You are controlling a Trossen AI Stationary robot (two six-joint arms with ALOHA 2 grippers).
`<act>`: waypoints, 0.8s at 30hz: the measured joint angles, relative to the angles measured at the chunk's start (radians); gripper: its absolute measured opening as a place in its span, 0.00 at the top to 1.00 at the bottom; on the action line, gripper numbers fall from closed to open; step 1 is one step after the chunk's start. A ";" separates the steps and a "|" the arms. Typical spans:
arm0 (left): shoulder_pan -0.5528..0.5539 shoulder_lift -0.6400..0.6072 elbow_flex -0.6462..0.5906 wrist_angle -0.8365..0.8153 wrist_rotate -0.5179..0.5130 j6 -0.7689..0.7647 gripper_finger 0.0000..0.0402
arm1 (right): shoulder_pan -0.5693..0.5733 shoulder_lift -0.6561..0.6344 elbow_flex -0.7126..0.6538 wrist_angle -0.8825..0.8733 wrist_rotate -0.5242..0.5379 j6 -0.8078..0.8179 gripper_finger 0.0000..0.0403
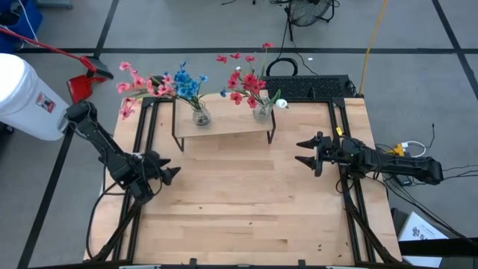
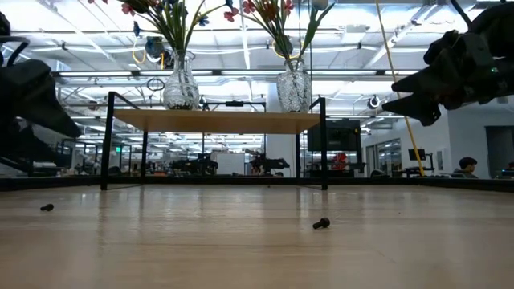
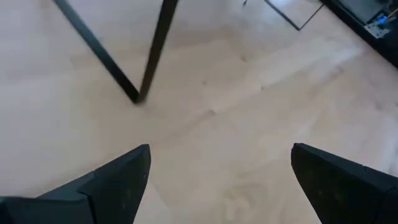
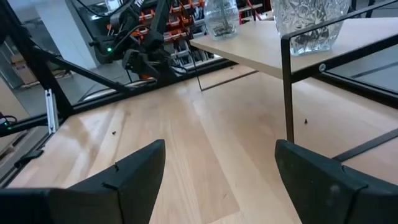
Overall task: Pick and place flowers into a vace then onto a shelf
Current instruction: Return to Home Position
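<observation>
Two glass vases stand on the shelf [image 1: 224,123] at the table's far side. The left vase [image 1: 200,114] holds the pink-red bunch [image 1: 142,86] and the blue bunch [image 1: 188,82]. The right vase [image 1: 262,112] holds the red bunch [image 1: 246,78] with a white bud [image 1: 281,104]. In the low view the vases [image 2: 181,84] [image 2: 294,87] rest by their bases on the plank. My left gripper [image 1: 170,173] is open near the table's left side, in front of the shelf. My right gripper [image 1: 302,151] is open near the right side, pointing left.
A small black screw [image 2: 321,223] lies on the tabletop and another small dark bit [image 2: 46,207] lies to the left. A black case [image 1: 310,87] sits behind the shelf at the far right. The shelf's thin black legs [image 3: 152,56] [image 4: 287,87] stand ahead of both grippers.
</observation>
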 joint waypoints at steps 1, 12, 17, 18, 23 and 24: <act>0.002 0.000 0.000 0.013 0.014 -0.012 0.03 | 0.000 0.000 0.000 0.001 0.000 0.000 0.27; 0.004 0.000 0.000 0.114 0.201 0.043 0.03 | 0.000 0.000 -0.001 0.001 0.000 0.000 0.27; 0.004 0.000 0.000 0.145 0.241 0.088 0.03 | 0.000 0.000 -0.001 0.001 0.000 0.000 0.27; 0.004 0.000 0.000 0.154 0.244 0.096 0.03 | 0.000 0.000 -0.001 0.001 0.000 0.000 0.27; 0.004 0.000 0.000 0.172 0.244 0.112 0.03 | 0.000 0.000 -0.001 0.001 0.000 0.000 0.27; 0.004 0.000 0.000 0.171 0.244 0.113 0.03 | 0.000 0.000 -0.001 0.001 0.000 0.000 0.27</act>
